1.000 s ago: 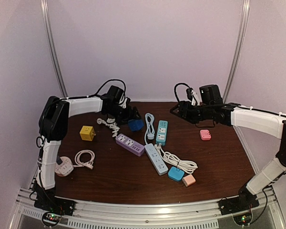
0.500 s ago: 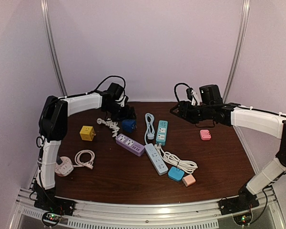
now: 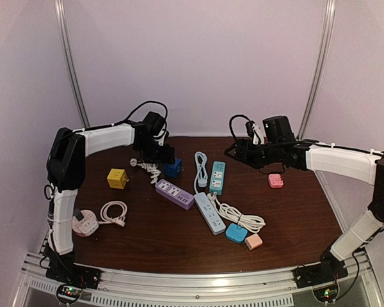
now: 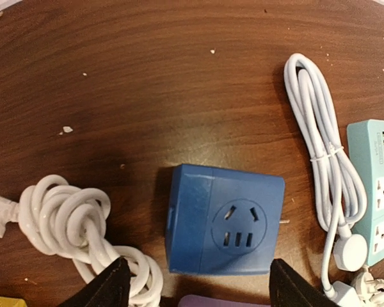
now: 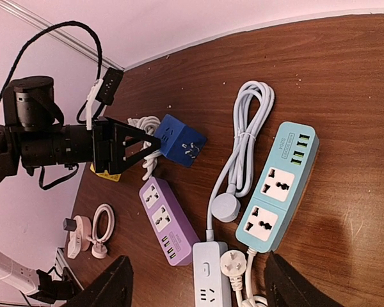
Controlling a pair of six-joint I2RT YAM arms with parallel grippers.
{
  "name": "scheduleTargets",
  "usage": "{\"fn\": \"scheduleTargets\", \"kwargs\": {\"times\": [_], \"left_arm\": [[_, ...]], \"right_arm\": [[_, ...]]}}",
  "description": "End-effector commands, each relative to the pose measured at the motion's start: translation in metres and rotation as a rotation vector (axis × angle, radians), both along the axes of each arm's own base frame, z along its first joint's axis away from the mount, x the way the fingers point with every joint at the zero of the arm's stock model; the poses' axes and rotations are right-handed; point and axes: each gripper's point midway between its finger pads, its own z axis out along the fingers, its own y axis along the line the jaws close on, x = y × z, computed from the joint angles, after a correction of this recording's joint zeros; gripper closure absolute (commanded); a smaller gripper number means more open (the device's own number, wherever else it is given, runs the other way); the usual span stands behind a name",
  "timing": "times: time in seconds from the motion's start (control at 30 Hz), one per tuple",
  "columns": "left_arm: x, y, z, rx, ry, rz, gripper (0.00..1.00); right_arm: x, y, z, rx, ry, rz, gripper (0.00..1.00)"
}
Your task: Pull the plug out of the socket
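Change: The blue cube adapter (image 3: 171, 169) has been carried slightly left by the left arm. It is now set down on the surface (image 3: 294, 211).
Left gripper (image 4: 196, 286): It is spread wide with nothing held. One finger is positioned on each side of the adapter, which suggests a release just made.
Adapter position: It rests just beside the coiled white cable (image 4: 83, 224) and near the purple strip (image 3: 174, 192). Its prongs (image 5: 192, 152) are bare and are seated in no socket.
Right gripper (image 5: 198, 281): It is spread wide and empty. It is raised over the far side of the surface, clear of the left arm's work.
Task state: The pull is judged done for this adapter. A white plug (image 5: 232, 262) lies loose beside the white strip (image 5: 208, 284) and may be a further target.
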Motion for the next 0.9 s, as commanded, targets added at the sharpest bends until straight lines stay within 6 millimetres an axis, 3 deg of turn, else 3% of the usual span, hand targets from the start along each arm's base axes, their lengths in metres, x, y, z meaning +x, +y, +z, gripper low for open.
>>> {"fn": "scheduleTargets", "kwargs": {"times": [0.0,0.17,0.2,0.27,0.3,0.37,0.57,0.77,0.87], "left_arm": [[-0.001,0.013,0.06,-0.019,-0.131,0.056,0.22],[-0.029,0.041,0.083,-0.04,-0.159,0.159,0.2],[-0.036,0.048,0.086,-0.041,-0.16,0.177,0.2],[-0.055,0.067,0.084,-0.031,-0.145,0.243,0.18],[-0.063,0.077,0.085,-0.023,-0.147,0.278,0.17],[-0.083,0.098,0.092,-0.016,-0.152,0.345,0.14],[-0.148,0.157,0.081,0.019,-0.097,0.54,0.03],[-0.21,0.211,0.058,-0.025,-0.007,0.786,0.02],[-0.238,0.242,0.053,0.041,0.006,0.917,0.02]], "right_arm": [[0.003,0.001,0.005,-0.044,-0.041,-0.008,0.28],[-0.001,0.003,0.001,-0.087,-0.052,0.002,0.22],[-0.002,0.004,0.0,-0.09,-0.053,0.007,0.19],[-0.005,0.008,-0.002,-0.095,-0.054,0.022,0.03],[-0.006,0.01,-0.003,-0.098,-0.054,0.03,0.01],[-0.008,0.014,-0.005,-0.105,-0.055,0.043,0.0],[-0.013,0.026,-0.011,-0.12,-0.059,0.079,0.0],[-0.019,0.041,-0.023,-0.113,-0.037,0.11,0.0],[-0.023,0.049,-0.027,-0.113,-0.031,0.125,0.0]]}}
